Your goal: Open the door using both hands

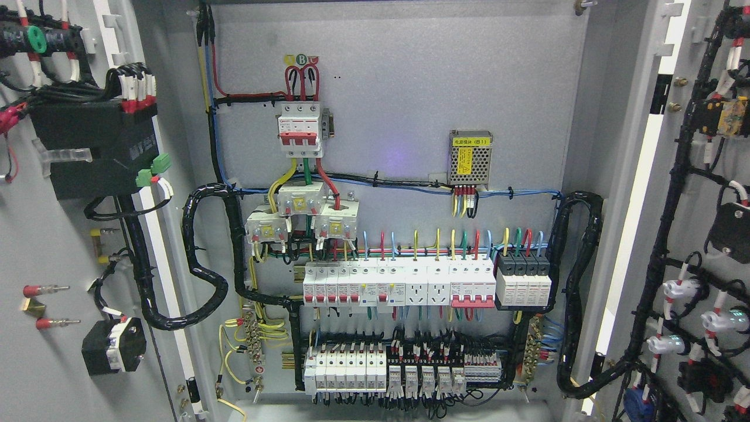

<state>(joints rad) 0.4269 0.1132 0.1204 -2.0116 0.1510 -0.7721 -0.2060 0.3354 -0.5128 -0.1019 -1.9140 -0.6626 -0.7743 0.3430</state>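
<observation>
At both sides, doors (53,234) apparently open.

Only one view, the head cam. It's facing straight into the open cabinet (398,88), sitting close, roughly level w/ the breaker rows (398,287). Left door (53,234) and right door (691,234) are filling both edges, inner sides toward the lens.

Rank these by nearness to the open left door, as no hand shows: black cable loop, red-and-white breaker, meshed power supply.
1. Black cable loop, cabinet's left side, beside the left door.
2. Red-and-white breaker, upper middle.
3. Meshed power supply, right of middle.
</observation>
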